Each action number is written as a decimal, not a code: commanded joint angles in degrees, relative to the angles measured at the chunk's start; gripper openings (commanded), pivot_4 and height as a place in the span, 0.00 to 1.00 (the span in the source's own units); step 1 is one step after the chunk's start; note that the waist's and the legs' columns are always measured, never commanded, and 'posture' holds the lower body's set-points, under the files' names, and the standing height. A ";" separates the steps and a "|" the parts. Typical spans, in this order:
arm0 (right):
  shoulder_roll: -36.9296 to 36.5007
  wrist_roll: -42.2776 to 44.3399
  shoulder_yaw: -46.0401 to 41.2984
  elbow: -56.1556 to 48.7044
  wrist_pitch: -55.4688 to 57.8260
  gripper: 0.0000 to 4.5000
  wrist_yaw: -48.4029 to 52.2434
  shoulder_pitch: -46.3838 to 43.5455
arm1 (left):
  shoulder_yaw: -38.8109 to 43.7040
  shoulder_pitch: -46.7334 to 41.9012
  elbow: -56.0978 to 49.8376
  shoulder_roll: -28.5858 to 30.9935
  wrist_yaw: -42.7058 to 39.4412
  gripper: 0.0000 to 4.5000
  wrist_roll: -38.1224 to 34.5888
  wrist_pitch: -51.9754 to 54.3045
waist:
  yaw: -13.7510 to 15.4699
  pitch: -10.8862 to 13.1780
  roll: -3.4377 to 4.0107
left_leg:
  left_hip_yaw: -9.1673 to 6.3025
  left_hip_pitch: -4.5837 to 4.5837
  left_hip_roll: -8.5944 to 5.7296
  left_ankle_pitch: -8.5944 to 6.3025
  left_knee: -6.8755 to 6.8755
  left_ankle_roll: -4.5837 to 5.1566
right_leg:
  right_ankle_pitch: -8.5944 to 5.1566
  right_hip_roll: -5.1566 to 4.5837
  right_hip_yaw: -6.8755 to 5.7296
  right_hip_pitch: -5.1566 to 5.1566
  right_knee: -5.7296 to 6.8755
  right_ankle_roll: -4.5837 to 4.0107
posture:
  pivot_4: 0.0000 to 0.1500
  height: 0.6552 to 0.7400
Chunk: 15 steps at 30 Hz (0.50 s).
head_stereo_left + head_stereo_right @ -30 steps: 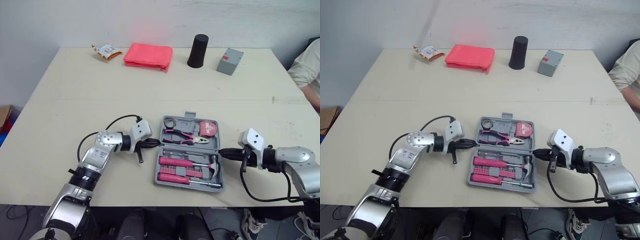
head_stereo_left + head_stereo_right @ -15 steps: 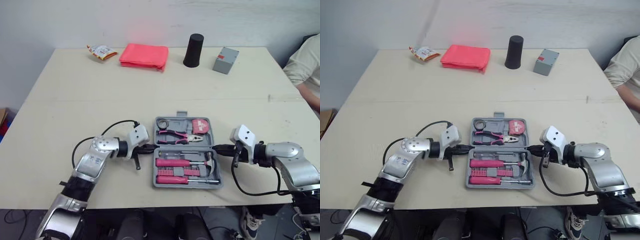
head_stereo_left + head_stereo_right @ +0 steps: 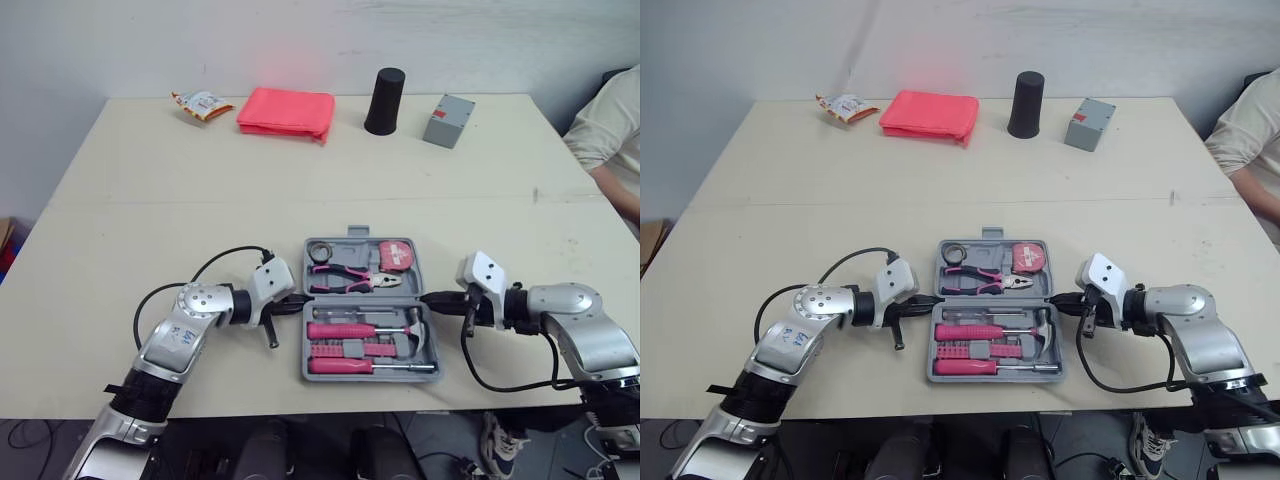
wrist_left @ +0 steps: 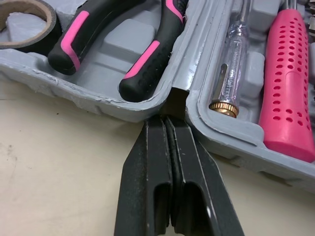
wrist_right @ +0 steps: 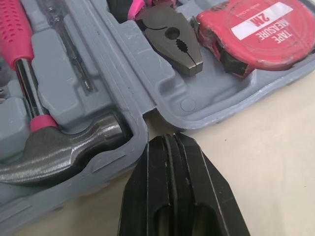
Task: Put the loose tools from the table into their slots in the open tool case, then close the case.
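Two grippers: the left gripper (image 3: 293,298) and the right gripper (image 3: 428,297) lie low on the desk (image 3: 150,200), one at each end of the case's hinge line.
Jaws: pressed together on both, pinching nothing. The left tips sit at the hinge notch, while the right tips are just beside the rim.
Change: over the last second the camera has shifted. Against the case, both arms have kept their flanking posts, and the case now looks squarer between them.
Meaning: I judge that packing is done, since every tool in sight sits in a slot. Only folding the case shut is left.
Tool case (image 3: 358,246): it lies open and flat at the near middle of the desk, between the two grippers.
Far half: holds a roll of black tape (image 3: 321,248), pink-handled pliers (image 3: 345,273) and a red tape measure (image 3: 398,254).
Near half: holds a clear-handled tester (image 4: 231,64), a hammer (image 5: 69,147), a bit rack (image 3: 355,348) and a long driver (image 3: 360,366).
Far desk: a snack packet (image 3: 203,103), a red cloth (image 3: 285,109), a black cup (image 3: 384,101) and a grey box (image 3: 447,106) lie well apart from the case.
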 commanded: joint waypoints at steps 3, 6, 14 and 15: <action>-2.76 -1.43 -2.58 -3.58 -1.95 0.01 -1.66 1.29 | 2.79 2.67 0.06 3.14 4.22 0.00 2.10 2.77 | -0.06 0.00 0.00 | 0.00 0.00 0.00 0.01 0.00 -0.01 | 0.00 0.00 0.00 0.00 0.00 0.00 | 1.00 0.95; -6.00 0.70 -6.77 -7.26 -0.18 0.01 -1.39 4.86 | 9.03 5.64 -2.49 5.43 7.93 0.00 1.44 4.26 | -0.21 0.00 0.01 | 0.00 0.03 0.02 0.01 -0.07 -0.02 | -0.01 -0.01 0.01 -0.02 0.00 -0.01 | 1.00 0.95; -8.87 12.46 -19.92 -19.88 18.31 0.58 -5.51 12.71 | 27.33 13.89 -18.54 8.91 6.78 0.11 -16.11 22.41 | -0.15 0.03 -0.02 | -0.02 0.04 0.07 0.00 -0.27 -0.04 | -0.05 -0.06 0.06 -0.12 0.00 -0.09 | 1.00 0.95; -8.49 14.38 -20.99 -21.20 21.92 0.68 -7.15 12.37 | 29.01 14.38 -22.04 9.43 5.46 0.18 -20.18 26.10 | -0.07 0.04 -0.03 | -0.06 -0.06 0.06 0.00 -0.25 -0.05 | -0.05 -0.09 0.06 -0.18 0.00 -0.09 | 1.00 0.95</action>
